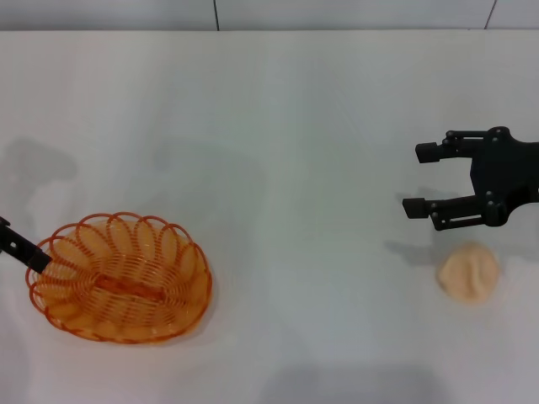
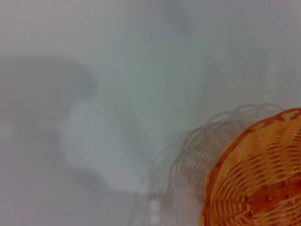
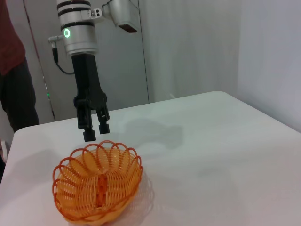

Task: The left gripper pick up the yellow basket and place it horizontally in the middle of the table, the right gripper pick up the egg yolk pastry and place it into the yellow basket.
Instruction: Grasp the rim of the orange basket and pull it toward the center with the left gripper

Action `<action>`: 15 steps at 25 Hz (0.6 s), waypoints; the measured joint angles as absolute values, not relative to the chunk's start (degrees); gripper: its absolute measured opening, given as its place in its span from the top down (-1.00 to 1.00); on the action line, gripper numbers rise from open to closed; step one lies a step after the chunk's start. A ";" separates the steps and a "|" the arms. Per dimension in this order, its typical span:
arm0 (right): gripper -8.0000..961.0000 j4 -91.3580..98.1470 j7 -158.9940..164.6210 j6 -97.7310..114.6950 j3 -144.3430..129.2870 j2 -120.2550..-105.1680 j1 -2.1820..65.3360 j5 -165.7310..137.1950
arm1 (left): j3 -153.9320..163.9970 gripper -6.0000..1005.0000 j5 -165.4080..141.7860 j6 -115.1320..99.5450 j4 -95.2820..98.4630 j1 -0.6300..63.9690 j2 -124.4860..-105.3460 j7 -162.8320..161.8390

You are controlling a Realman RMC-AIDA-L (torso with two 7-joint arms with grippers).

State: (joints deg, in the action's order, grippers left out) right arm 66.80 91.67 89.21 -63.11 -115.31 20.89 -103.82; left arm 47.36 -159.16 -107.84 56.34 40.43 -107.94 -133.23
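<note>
The yellow basket (image 1: 122, 278) is showing glossy, translucent plastic wirework. The egg yolk pastry (image 1: 468, 273) is looking matt and faintly creased. The white surface (image 1: 295, 126) is appearing smooth, slightly sheened.

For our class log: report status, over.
Left pincer open, above the yellow basket rim. Right pincer open, beside the egg yolk pastry. Basket empty, nothing in the way.

The left hand (image 3: 96, 132) is a black two-fingered claw on a slim black forearm, below a silver-white cylinder with black bands, a green ring light and a thin black cable. The right hand (image 1: 421, 179) is black, with jointed linkages, visible screws and squared fingertips.
</note>
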 joint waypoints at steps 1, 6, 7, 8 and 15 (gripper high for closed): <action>-0.69 66.80 91.67 89.21 -63.11 -115.31 20.90 -103.81 | 47.37 -0.70 -159.26 -107.64 56.03 40.43 -108.09 -133.25; -0.69 66.80 91.67 89.20 -63.16 -115.31 20.92 -103.69 | 47.38 -0.69 -159.96 -106.24 54.48 40.44 -108.54 -133.82; -0.69 66.80 91.67 89.20 -63.18 -115.31 20.92 -103.60 | 47.37 -0.69 -160.34 -106.01 54.20 40.45 -108.66 -133.84; -0.69 66.80 91.67 89.20 -63.21 -115.31 20.92 -103.49 | 47.37 -0.69 -160.87 -105.70 54.03 40.47 -108.87 -133.88; -0.69 66.80 91.67 89.21 -63.29 -115.31 20.92 -103.36 | 47.37 -0.69 -162.22 -104.78 53.78 40.52 -109.75 -133.94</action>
State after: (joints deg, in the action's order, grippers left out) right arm 66.80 91.67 89.21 -63.29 -115.31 20.92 -103.36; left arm 47.37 -162.22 -104.78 53.78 40.52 -109.75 -133.94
